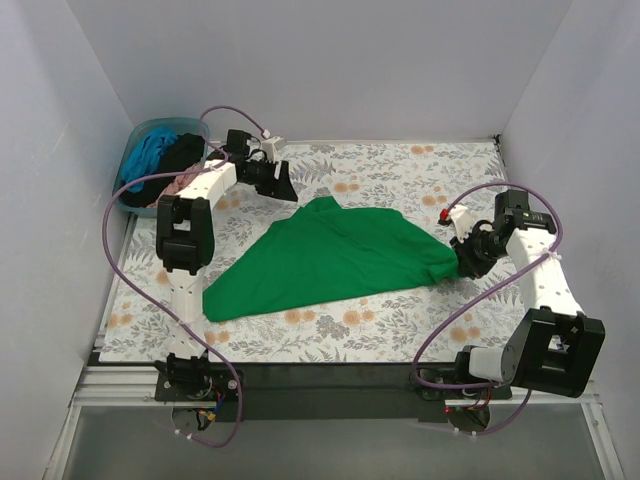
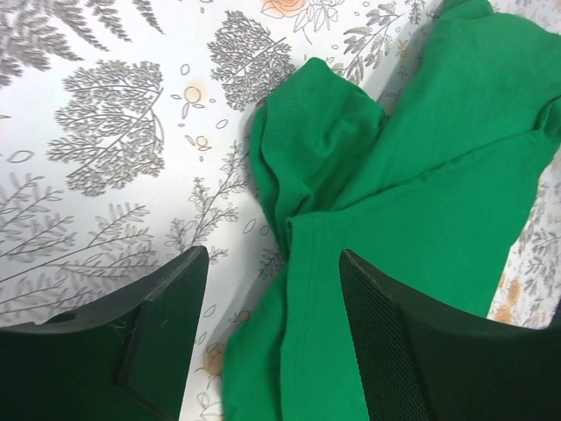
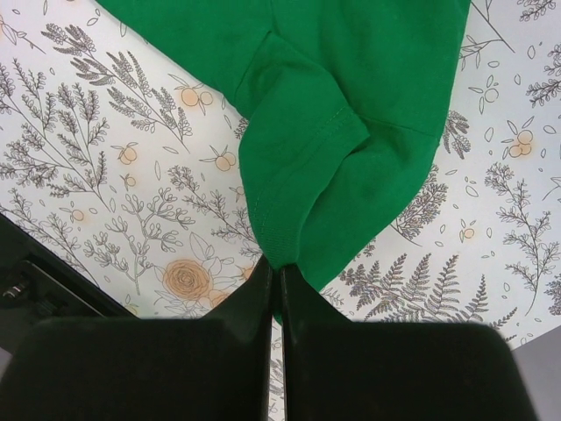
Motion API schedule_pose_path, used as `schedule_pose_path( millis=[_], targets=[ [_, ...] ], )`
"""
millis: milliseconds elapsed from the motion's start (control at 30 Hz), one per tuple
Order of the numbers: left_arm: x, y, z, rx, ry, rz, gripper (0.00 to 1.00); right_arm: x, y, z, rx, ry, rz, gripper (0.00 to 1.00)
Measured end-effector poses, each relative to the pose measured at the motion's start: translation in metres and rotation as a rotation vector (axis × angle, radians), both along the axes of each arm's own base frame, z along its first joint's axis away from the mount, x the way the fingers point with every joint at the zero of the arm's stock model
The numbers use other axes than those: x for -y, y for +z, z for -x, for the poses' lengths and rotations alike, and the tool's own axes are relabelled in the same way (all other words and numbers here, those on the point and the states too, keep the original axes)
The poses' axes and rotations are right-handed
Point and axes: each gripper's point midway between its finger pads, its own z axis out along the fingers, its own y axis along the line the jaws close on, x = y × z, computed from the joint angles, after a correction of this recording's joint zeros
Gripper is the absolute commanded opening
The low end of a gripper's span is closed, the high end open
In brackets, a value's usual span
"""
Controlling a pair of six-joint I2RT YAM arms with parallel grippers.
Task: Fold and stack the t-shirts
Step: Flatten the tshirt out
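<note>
On the floral tabletop (image 1: 420,170) one green t-shirt (image 1: 330,260) is spread; three other t-shirts (image 1: 175,155) are heaped in one tub (image 1: 165,123). Left jaws are parted, empty; right jaws are clamped on its sleeve.

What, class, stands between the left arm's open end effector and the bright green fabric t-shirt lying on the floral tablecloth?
Nothing visible does. The left end effector is open and faces a bunched fold of the bright green fabric t-shirt, with no object between them. The right end effector is shut on another edge of the shirt.
</note>
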Motion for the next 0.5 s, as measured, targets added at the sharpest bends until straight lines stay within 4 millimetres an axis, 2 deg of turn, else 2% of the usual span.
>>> schedule_pose_path(
  millis=[500],
  targets=[
    [0.032,-0.024,0.015,-0.105,-0.038,0.055,0.57,0.003,-0.003,-0.003,-0.022,-0.012,0.009,0.01]
  ],
)
